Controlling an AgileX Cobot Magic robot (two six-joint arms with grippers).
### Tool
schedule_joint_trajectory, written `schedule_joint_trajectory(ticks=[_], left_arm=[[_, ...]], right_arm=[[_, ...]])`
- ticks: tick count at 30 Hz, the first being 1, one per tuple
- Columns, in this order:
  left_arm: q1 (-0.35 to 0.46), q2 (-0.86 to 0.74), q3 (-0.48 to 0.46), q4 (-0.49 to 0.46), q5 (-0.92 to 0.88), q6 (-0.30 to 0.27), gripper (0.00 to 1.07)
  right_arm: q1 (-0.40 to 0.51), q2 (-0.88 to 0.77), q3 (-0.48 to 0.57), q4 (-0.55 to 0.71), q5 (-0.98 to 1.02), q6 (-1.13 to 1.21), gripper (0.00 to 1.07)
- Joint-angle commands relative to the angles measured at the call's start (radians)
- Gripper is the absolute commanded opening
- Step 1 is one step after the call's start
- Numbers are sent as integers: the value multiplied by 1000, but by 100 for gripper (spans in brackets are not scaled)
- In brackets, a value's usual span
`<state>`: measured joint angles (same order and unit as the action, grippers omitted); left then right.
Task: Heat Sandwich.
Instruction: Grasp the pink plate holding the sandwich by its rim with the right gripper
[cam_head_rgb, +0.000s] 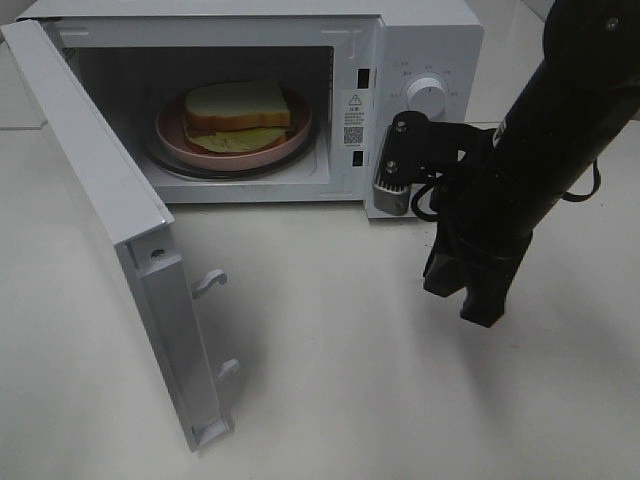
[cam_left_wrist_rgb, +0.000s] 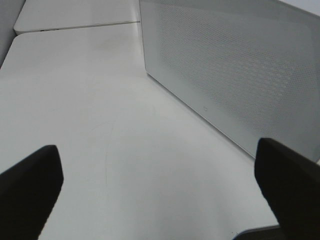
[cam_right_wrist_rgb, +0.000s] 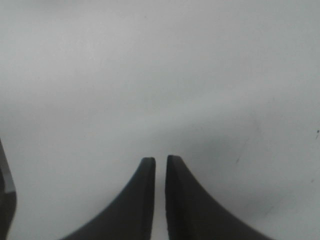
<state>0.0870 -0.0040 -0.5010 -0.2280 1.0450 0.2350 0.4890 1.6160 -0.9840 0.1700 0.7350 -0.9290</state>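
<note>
Though caught only by the high cam, sandwich (cam_head_rgb: 238, 106): on the pink plate (cam_head_rgb: 296, 138) inside the microwave (cam_head_rgb: 430, 40), upper middle of frame, touched by neither gripper
Door (cam_head_rgb: 90, 170): swung wide open toward lower left, two latch hooks (cam_head_rgb: 210, 284) sticking out of its edge
Left wrist cam only: left gripper (cam_left_wrist_rgb: 157, 170), fingers spread far apart at the bottom corners, nothing but bare table (cam_left_wrist_rgb: 100, 100) between; dotted face of the door filling upper right
Right wrist cam: right gripper (cam_right_wrist_rgb: 160, 161) pressed nearly together, just a thin slit, pinching nothing, pointed at plain table
High cam, right side: same right gripper over the table, well apart from the sandwich
In the way: black right arm (cam_head_rgb: 560, 130) covering the lower part of the control panel, dial (cam_head_rgb: 428, 95) showing just above it
</note>
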Motion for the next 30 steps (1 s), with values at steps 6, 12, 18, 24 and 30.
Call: schedule_joint_trajectory(ticks=[6,12,18,24,30], left_arm=[[0,-27,2,-4,-6,-7,101],[0,-27,2,-4,-6,-7,101],[0,-27,2,-4,-6,-7,101],[0,-27,2,-4,-6,-7,101],[0,-27,2,-4,-6,-7,101]], right_arm=[[1,-9,-6,-32,36,-417,12],[3,-9,-6,-66,0,-422,22],[3,-9,-6,-66,-32,-405,49],[3,-9,-6,-67,-28,-348,90],[3,-9,-6,-90,-44,-346,96]])
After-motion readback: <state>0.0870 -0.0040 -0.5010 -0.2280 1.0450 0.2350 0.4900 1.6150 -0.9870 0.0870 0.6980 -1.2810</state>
